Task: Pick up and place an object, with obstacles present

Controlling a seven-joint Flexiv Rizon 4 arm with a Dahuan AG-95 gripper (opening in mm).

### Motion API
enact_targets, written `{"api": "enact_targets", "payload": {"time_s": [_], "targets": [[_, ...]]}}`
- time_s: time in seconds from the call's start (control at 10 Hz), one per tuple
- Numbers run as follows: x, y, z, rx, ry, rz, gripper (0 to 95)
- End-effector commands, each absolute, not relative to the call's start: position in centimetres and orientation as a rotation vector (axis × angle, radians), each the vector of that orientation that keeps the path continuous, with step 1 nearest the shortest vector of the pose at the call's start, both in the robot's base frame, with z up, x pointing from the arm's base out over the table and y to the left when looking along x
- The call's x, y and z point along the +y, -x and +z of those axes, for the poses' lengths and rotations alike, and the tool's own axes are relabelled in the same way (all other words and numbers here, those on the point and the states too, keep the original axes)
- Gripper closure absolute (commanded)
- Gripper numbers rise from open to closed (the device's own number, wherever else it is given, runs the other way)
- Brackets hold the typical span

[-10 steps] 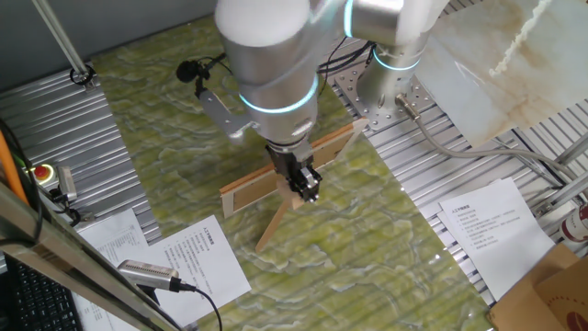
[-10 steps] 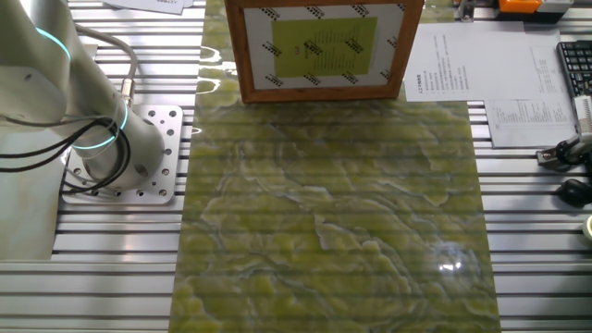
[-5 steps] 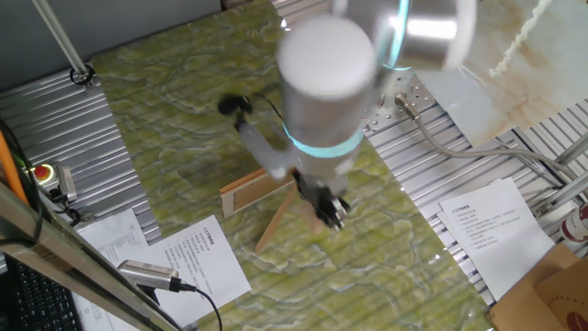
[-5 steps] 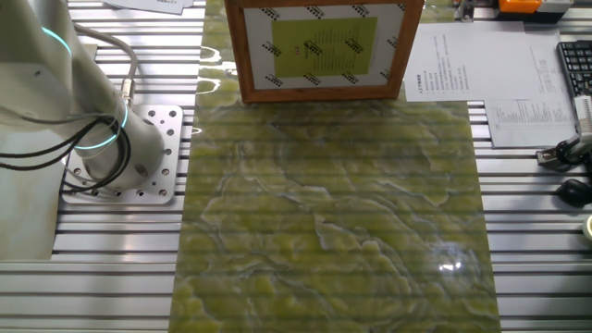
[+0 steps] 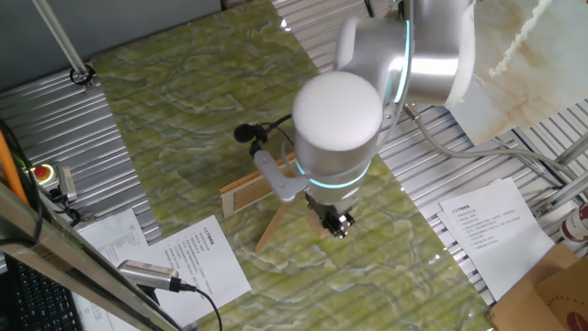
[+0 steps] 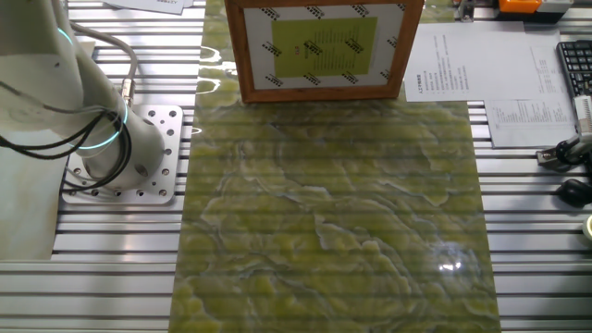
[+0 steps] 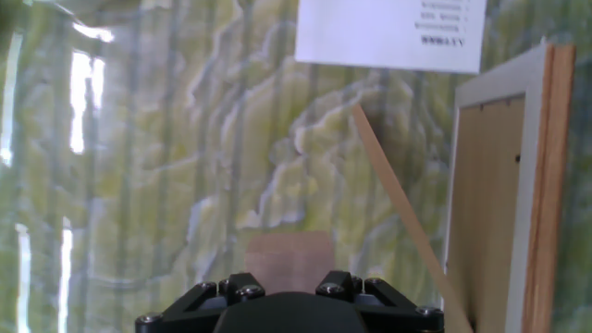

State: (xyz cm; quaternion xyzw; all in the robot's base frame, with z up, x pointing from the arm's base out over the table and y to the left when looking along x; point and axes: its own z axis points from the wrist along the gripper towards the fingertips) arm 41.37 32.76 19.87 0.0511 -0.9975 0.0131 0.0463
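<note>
Hand view: the wooden cube (image 7: pixel 289 262) is grasped by the gripper (image 7: pixel 289 294), near the board (image 7: pixel 504 185) and prop stick (image 7: pixel 398 202).

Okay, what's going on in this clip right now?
A single robot arm is carrying a small wooden cube in its hand above the green marbled mat. The hand sits on the near side of the propped-up wooden board, close to its slanted prop stick. The cube looks off the mat, so it has not been set down yet.
</note>
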Motion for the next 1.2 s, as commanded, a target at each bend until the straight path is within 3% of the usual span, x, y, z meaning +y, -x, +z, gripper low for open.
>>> {"api": "enact_targets", "payload": {"time_s": [0.1, 0.5, 1.2], "targets": [[32.6, -41.2, 19.3, -3.061, -0.156, 0.041, 95.0], [32.6, -40.9, 17.7, -3.08, -0.144, 0.044, 95.0], [32.5, -41.0, 18.7, -3.064, -0.225, -0.004, 95.0]]}}
